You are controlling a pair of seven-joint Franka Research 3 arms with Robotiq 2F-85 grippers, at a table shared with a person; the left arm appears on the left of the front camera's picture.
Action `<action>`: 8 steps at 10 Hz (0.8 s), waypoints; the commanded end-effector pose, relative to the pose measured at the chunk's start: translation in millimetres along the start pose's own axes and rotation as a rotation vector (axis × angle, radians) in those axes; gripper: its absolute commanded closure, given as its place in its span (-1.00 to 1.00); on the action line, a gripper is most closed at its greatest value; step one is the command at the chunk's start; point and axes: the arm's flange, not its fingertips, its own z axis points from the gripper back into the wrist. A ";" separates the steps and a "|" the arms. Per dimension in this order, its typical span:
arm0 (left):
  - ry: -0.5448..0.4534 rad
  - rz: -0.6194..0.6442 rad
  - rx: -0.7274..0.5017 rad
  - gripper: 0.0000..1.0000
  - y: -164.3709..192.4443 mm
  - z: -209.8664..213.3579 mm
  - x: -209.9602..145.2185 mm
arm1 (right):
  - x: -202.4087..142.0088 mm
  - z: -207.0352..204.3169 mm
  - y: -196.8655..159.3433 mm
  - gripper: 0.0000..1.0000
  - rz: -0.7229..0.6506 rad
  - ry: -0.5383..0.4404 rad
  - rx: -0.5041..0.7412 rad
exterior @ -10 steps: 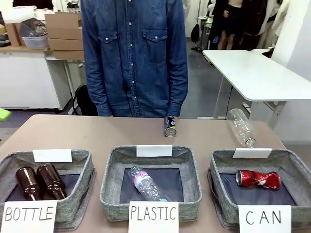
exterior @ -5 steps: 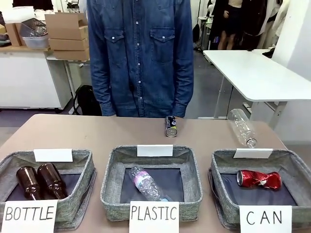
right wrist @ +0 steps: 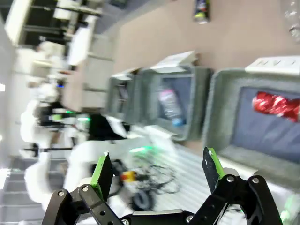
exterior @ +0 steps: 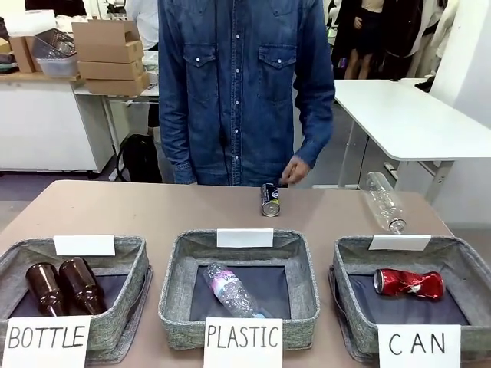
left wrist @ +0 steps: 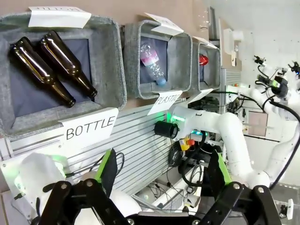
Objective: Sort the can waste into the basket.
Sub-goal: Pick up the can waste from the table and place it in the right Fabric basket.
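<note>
A dark can (exterior: pixel 269 199) lies on the table at the far middle, with the person's hand (exterior: pixel 294 170) just behind and right of it. The crushed red can (exterior: pixel 408 283) rests inside the grey CAN basket (exterior: pixel 349 257) at the front right. In the right wrist view my right gripper (right wrist: pixel 156 172) is open and empty, well back from the CAN basket (right wrist: pixel 220 112), the red can (right wrist: pixel 276 104) and the dark can (right wrist: pixel 202 10). My left gripper (left wrist: pixel 163 171) is open and empty too, off the table's near edge, facing the baskets.
The BOTTLE basket (exterior: pixel 126 253) holds two brown bottles (exterior: pixel 65 287). In the PLASTIC basket (exterior: pixel 299 261) lies a clear bottle (exterior: pixel 230 290). Another clear bottle (exterior: pixel 382 201) lies on the table behind the CAN basket. The person stands at the far edge.
The person has shifted to the right and brought a hand up beside the dark can. The cans, bottles and baskets have not moved.
</note>
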 end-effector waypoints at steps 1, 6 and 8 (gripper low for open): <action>0.003 0.010 -0.005 -1.00 -2.6 -0.9 0.0 | 47.7 -44.8 0.2 -1.00 0.205 0.030 -0.341; 0.003 0.010 -0.005 -1.00 -2.6 -0.9 0.0 | 47.1 -71.1 14.9 -1.00 0.267 0.072 -0.372; 0.003 0.010 -0.005 -1.00 -2.6 -0.9 0.0 | 86.7 -107.0 21.9 -1.00 0.406 -0.080 -0.423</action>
